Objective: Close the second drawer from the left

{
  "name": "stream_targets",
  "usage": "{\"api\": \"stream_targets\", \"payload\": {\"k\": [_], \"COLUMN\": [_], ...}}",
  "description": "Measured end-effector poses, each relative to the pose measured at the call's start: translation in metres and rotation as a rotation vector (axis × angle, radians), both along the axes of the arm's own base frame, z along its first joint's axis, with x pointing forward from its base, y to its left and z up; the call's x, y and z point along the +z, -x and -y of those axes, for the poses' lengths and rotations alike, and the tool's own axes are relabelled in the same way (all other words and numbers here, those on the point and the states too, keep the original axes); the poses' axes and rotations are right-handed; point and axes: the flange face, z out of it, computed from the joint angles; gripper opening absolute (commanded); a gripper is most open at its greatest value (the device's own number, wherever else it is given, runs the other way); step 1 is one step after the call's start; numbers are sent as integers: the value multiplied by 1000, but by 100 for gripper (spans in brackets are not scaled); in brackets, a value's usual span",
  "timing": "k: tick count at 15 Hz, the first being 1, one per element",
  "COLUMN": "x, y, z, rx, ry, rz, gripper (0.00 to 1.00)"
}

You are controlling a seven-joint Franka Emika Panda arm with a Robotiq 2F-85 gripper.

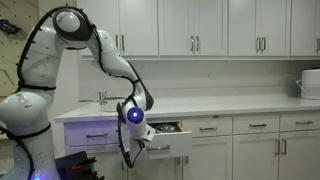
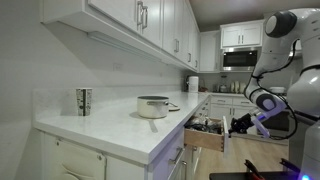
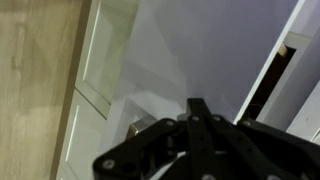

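The second drawer from the left [image 1: 172,146] stands pulled out below the counter, and its white front carries a silver bar handle. In an exterior view its wooden side [image 2: 204,141] and dark jumbled contents [image 2: 210,125] show. My gripper [image 1: 146,141] is right at the outer face of the drawer front, also in an exterior view [image 2: 238,125]. In the wrist view the black fingers [image 3: 197,106] are shut together and empty, tips against the white front panel [image 3: 150,60], beside the handle's end [image 3: 135,127].
A cream-white pot [image 2: 153,106] and a patterned cup [image 2: 84,101] stand on the white counter. A faucet [image 1: 102,97] is behind the arm. The drawer front to the left [image 1: 95,136] is tinted purple. A white appliance [image 1: 310,83] sits at the counter's far end.
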Motion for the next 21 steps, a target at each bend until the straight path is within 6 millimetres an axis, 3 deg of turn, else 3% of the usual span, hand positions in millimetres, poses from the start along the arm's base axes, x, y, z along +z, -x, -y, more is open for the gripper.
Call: {"api": "stream_targets", "payload": {"k": [4,10,21], "x": [-12,-13,-5], "y": [5,-1,-50], "z": [-18,-55,-177], "rx": [24,36,206], "ry": [18,27,45], "rz": [54,156,223], "gripper": [0,0,0]}}
